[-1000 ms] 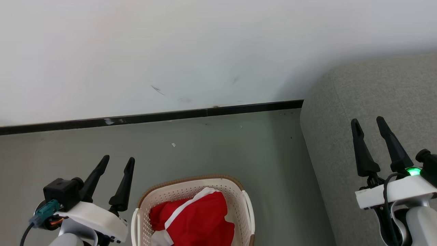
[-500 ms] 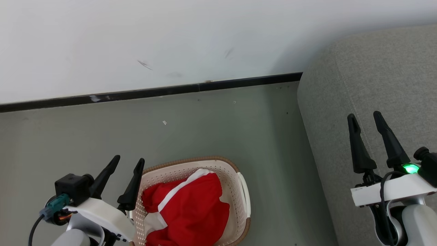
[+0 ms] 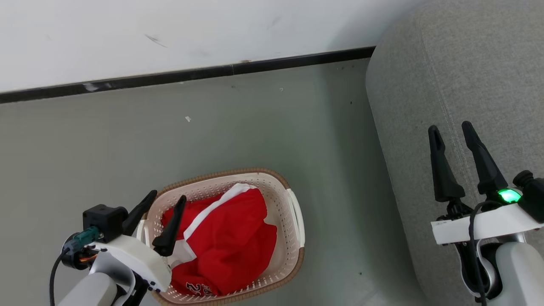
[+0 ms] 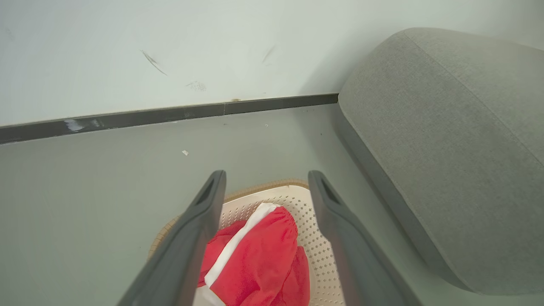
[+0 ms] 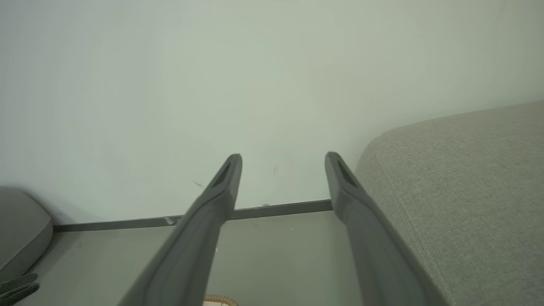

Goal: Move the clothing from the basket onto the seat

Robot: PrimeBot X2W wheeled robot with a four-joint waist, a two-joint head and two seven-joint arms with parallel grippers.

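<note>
1. At 8 o'clock in the head view, the left gripper point(image 3: 167, 196) has its fingers moderately spread and holds nothing. Its tips overlap the basket's point(image 3: 293, 212) left rim.
2. The clothing point(image 3: 229, 238) is crumpled red fabric with a white band. It lies inside the basket, at about 4 o'clock from the left gripper's tips; the left wrist view frames it between the fingers.
3. White lettering at the fabric's lower edge is too small to read.
4. The seat point(image 3: 467, 76), grey-green and bare, fills the 2 o'clock side. The right gripper point(image 3: 449, 126) is over it, fingers apart and empty.
</note>
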